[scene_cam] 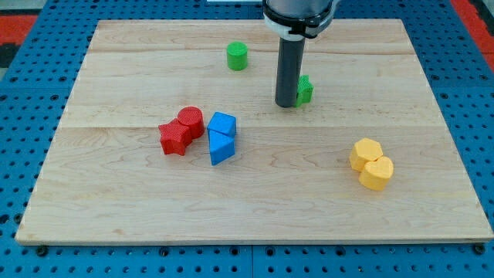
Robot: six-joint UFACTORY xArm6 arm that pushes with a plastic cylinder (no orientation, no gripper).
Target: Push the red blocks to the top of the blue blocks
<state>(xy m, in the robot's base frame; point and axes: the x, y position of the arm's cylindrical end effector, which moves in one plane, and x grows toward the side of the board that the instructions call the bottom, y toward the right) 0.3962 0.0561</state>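
Red blocks: a red cylinder (191,120) and a red star (175,138), touching each other, left of the board's centre.
Blue blocks: a blue cube (222,125) above a blue wedge (221,147), touching, just to the view's right of the reds; the cylinder sits just beside the cube.
Layout: reds lie at the blues' left, not above them, so the goal is not met.
My tip (285,104): a bare rod with nothing to open or close, holding nothing; it stands well to the view's upper right of the red-blue cluster, right against a green block (305,89) whose shape is partly hidden.
Step in hand: judged as the approach; no red is being pushed yet.
Next move: likely bring the tip round to the reds' lower left, then push them up and rightwards, clearing the cube.
Risk: reds may shove the blues along.
Others: green cylinder (237,55) near the top; two yellow blocks (371,163) at the right, touching each other.
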